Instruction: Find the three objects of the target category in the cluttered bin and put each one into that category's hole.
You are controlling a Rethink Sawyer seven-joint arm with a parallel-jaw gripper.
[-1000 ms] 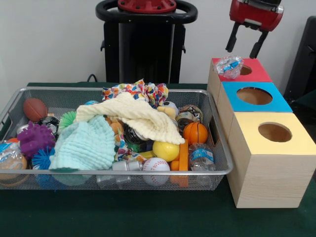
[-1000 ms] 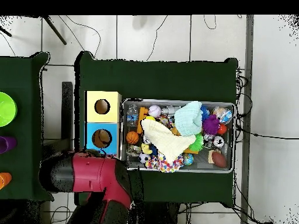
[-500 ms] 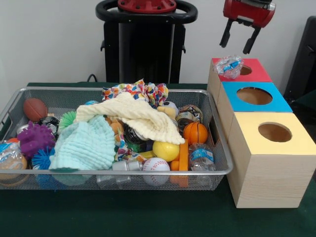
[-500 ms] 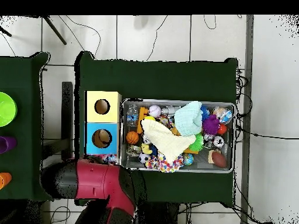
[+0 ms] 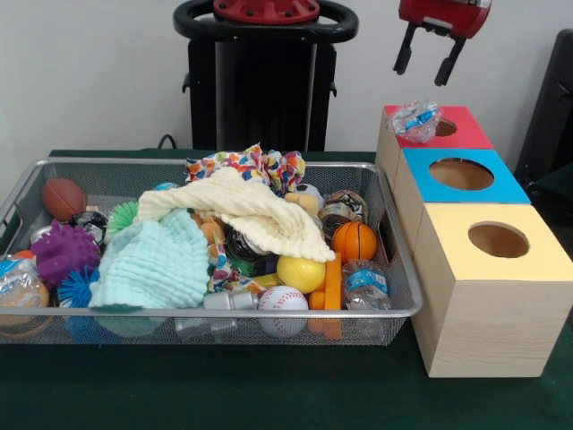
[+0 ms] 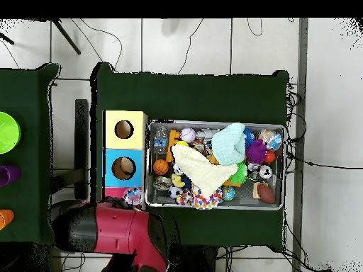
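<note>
Hanging above the red-topped wooden box, the red gripper has its black fingers spread and empty. A crumpled clear plastic bottle with a blue label rests on that box's lid beside its hole, not dropped in. The step in hand looks like a delivery left unfinished; next comes nudging the bottle into the hole, then fetching another bottle from the wire mesh bin on the green bench.

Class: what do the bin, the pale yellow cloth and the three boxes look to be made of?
Bin: metal wire mesh, see-through grid, shiny rim. Pale yellow cloth: soft woven fabric, crinkled and draped. Boxes: light wood, likely; grain shows on the sides, tops matte-coloured.
</note>
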